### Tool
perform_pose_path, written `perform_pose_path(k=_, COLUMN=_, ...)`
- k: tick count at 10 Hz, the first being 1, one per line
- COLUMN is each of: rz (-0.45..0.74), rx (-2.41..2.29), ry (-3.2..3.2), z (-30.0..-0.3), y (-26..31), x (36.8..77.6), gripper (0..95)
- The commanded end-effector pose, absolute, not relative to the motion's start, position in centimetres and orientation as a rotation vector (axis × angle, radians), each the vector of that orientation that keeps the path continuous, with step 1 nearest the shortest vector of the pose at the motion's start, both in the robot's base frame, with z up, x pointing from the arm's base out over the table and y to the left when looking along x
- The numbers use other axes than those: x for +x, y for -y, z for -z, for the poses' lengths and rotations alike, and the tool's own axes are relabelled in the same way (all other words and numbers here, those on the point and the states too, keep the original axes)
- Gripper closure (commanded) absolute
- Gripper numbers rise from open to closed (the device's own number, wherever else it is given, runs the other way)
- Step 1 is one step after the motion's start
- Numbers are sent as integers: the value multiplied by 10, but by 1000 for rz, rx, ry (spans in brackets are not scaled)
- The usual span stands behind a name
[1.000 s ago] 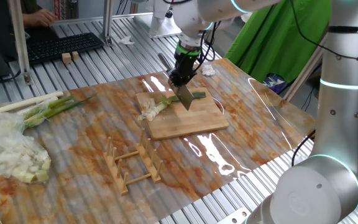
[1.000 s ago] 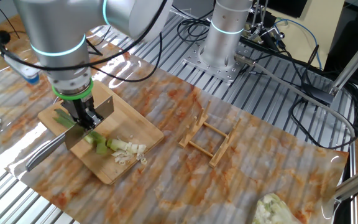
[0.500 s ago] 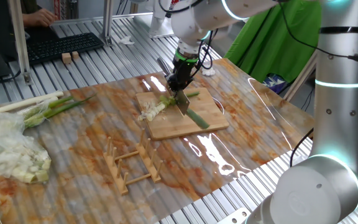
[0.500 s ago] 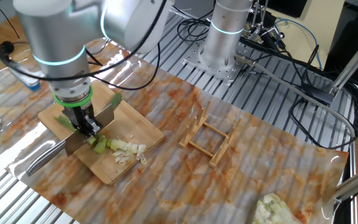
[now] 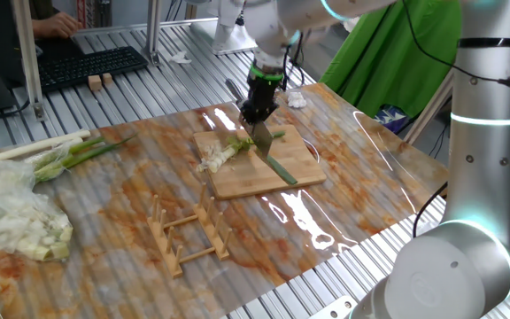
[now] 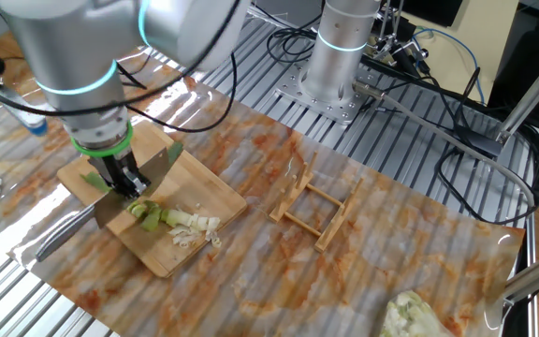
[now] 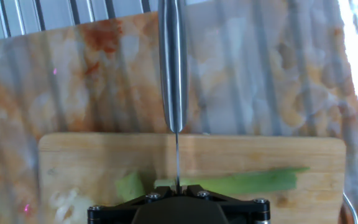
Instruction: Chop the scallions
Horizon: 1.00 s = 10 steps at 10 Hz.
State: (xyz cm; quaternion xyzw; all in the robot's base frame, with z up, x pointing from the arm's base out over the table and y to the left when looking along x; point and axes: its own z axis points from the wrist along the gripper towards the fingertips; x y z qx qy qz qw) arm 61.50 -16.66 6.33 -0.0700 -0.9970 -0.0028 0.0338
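My gripper (image 5: 257,113) is shut on a knife (image 5: 262,139) over the wooden cutting board (image 5: 301,152). In the other fixed view the gripper (image 6: 127,178) holds the wide blade (image 6: 148,173) upright, its edge at the scallions (image 6: 148,213). Chopped white and pale-green bits (image 6: 193,226) lie beside the blade. A long green leaf (image 5: 278,168) lies across the board. The hand view shows the gripper (image 7: 177,186) clamped on the knife (image 7: 171,68). The green stalk (image 7: 241,181) runs to the right of the blade and a cut piece (image 7: 130,185) lies to its left.
A wooden rack (image 5: 189,235) stands in front of the board. A bundle of long whole stalks (image 5: 60,152) and a pale heap with plastic (image 5: 16,221) lie at the left. A keyboard (image 5: 87,62) sits behind. The robot base (image 6: 340,56) rises at the front right.
The knife went down onto the stalk and has come back up a little. The long green leaf has swung round on the board. The gripper stayed shut on the knife.
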Motion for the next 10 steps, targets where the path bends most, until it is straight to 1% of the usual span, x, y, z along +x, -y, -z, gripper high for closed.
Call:
perform_pose_path(k=1, rz=17, rx=-237, ry=3062, z=-81, y=170, x=608, gripper=950)
perform_pose_path(k=3, rz=9, rx=-230, ry=3061, z=-91, y=176, x=605, gripper=950)
perform_pose_path(k=4, rz=9, rx=-221, ry=3064, z=-91, y=177, x=604, gripper=950)
perform_pose_path(k=10, rz=23, rx=-209, ry=3074, z=-74, y=185, x=608, gripper=950)
